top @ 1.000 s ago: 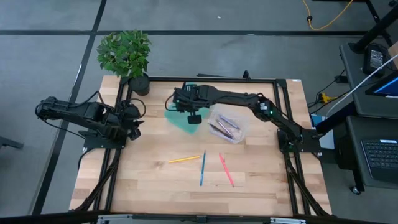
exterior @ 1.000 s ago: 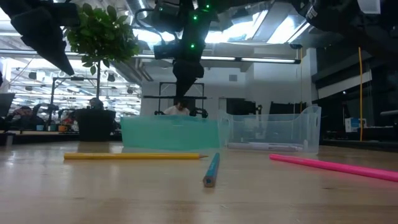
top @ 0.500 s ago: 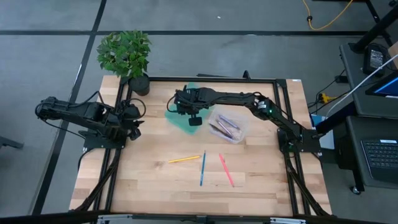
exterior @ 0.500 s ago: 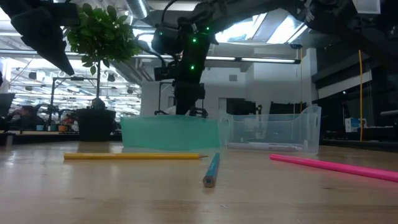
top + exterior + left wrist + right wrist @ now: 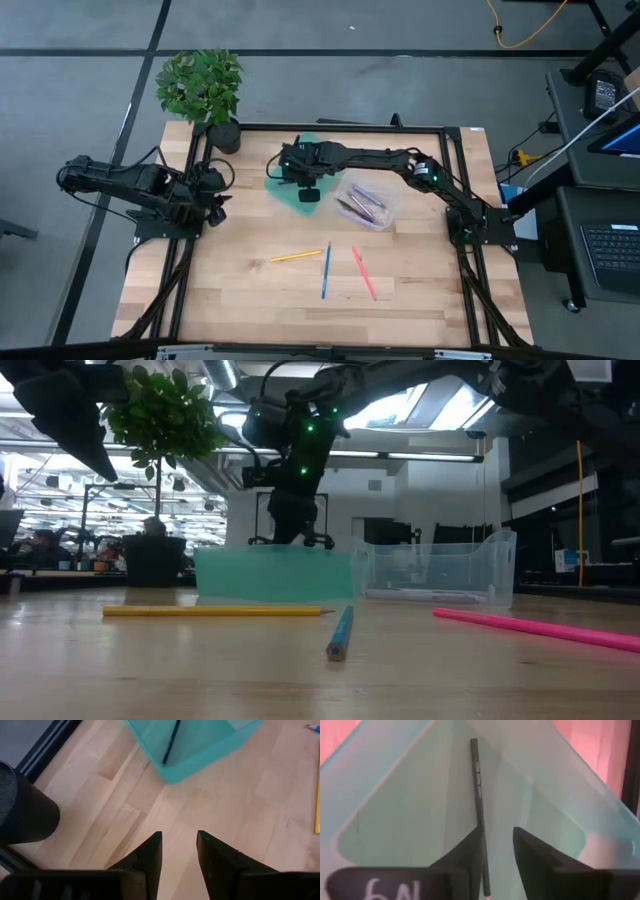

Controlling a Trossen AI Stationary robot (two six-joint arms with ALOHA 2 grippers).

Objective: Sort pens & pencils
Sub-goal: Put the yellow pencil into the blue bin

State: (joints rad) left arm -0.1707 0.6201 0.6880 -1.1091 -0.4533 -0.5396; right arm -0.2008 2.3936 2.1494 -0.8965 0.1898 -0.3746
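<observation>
right gripper (image 5: 497, 865) over teal plastic tray (image 5: 290, 190), fingers parted, dark pencil (image 5: 479, 805) lying loose inside | clear bin (image 5: 367, 200) beside tray holds several | yellow (image 5: 296, 256), blue (image 5: 326, 270), pink (image 5: 363, 273) sticks in front of tray unsorted | left gripper (image 5: 179, 851) open, empty, left of tray

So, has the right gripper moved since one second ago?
Yes. In the low view, the right gripper has come down toward the teal bin and now hangs just above its rim.

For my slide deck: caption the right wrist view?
Right gripper over the teal bin, a dark pencil lying inside below its fingers.
</observation>
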